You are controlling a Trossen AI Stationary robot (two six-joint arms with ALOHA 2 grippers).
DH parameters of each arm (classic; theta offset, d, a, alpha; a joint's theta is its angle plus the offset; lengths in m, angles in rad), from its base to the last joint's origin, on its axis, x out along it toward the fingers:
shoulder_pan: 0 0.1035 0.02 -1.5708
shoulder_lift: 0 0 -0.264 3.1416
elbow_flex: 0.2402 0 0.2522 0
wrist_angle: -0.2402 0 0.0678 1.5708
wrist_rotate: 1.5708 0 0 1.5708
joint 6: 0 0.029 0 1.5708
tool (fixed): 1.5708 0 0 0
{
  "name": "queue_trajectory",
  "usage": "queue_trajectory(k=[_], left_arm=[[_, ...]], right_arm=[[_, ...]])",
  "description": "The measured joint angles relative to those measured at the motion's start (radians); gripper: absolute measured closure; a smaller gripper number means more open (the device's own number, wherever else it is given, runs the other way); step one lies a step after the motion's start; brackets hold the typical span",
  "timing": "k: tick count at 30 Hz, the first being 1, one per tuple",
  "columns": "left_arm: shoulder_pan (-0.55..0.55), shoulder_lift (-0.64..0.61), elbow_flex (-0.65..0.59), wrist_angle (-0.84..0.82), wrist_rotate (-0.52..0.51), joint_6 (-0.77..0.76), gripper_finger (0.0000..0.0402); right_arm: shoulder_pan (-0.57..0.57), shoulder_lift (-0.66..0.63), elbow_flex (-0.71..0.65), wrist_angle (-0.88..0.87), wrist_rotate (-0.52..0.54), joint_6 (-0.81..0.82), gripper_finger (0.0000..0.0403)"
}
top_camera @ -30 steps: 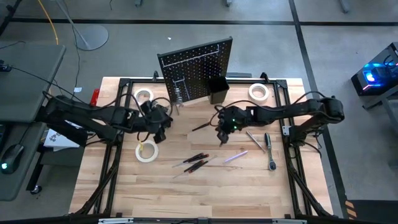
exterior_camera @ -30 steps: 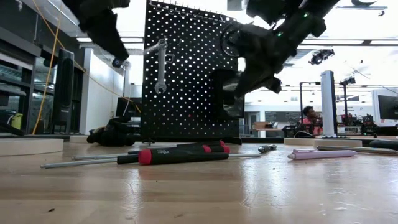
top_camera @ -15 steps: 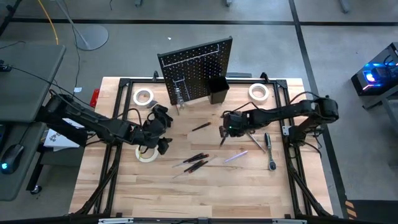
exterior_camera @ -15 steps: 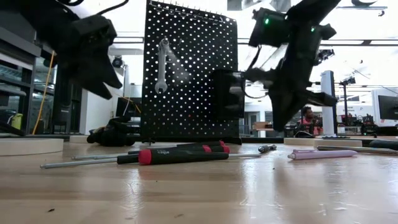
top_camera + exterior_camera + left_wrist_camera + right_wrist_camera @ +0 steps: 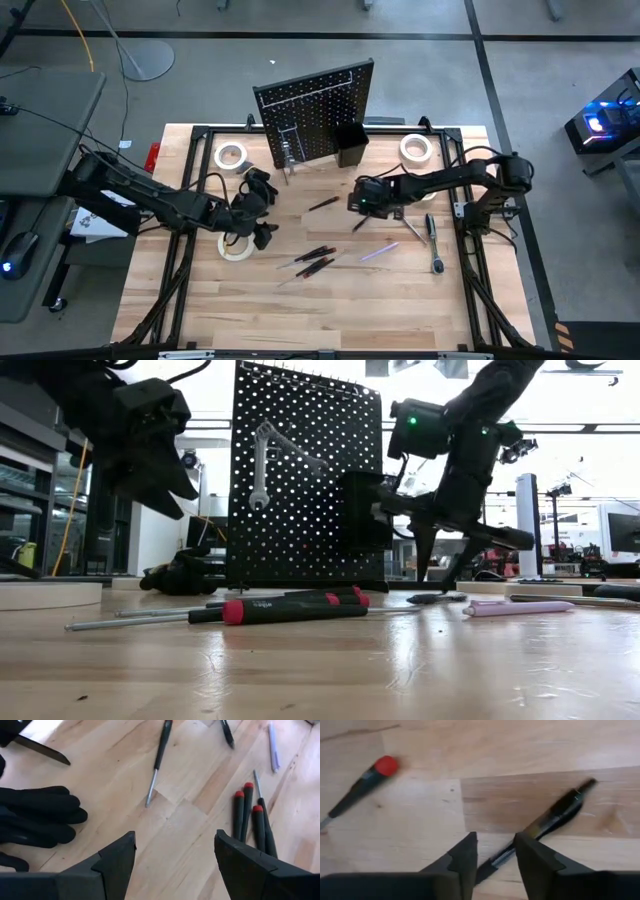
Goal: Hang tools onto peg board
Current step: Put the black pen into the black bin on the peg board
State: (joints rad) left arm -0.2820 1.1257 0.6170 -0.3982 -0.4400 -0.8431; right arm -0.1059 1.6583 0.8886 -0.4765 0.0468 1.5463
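High view: upright black perforated peg board (image 5: 315, 110) standing at the far edge of the pale wooden worktop (image 5: 330, 300), small black open-topped bin (image 5: 350, 146) on its front. White tape roll (image 5: 236, 245) beside the left gripper (image 5: 262, 212).

Low view: silver wrench (image 5: 260, 465) hanging on the board, also seen from above. Lettering on the red-banded black screwdriver (image 5: 280, 610) unreadable.

Left wrist view: jaws spread wide, empty, above bare wood.

Right wrist view: right gripper (image 5: 495, 851), jaws parted around a slim dark pen (image 5: 555, 815) lying on the worktop.

text: none legible; screwdriver handle (image 5: 285, 610): faint white print, unreadable
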Motion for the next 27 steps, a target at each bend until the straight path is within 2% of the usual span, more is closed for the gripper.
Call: queue_trajectory(k=[5,10,16,20,27], left_arm=[[0.000,0.000,0.000,0.000,0.011,0.004,0.0151],[0.000,0.000,0.000,0.000,0.012,0.010,0.0151],[0.000,0.000,0.000,0.000,0.013,0.042,0.0151],[0.011,0.000,0.000,-0.002,0.025,0.034,0.0151],[0.042,0.000,0.000,0.000,0.084,0.036,0.0151]], right_arm=[[0.002,-0.001,0.001,-0.020,-0.021,0.036,0.0234],[0.001,-0.007,0.051,-0.077,-0.011,0.042,0.0227],[0.022,-0.019,0.176,-0.394,0.004,0.029,0.0229],[0.047,-0.020,0.183,-0.520,-0.011,0.102,0.0229],[0.019,-0.019,0.075,-0.387,-0.035,0.342,0.0229]])
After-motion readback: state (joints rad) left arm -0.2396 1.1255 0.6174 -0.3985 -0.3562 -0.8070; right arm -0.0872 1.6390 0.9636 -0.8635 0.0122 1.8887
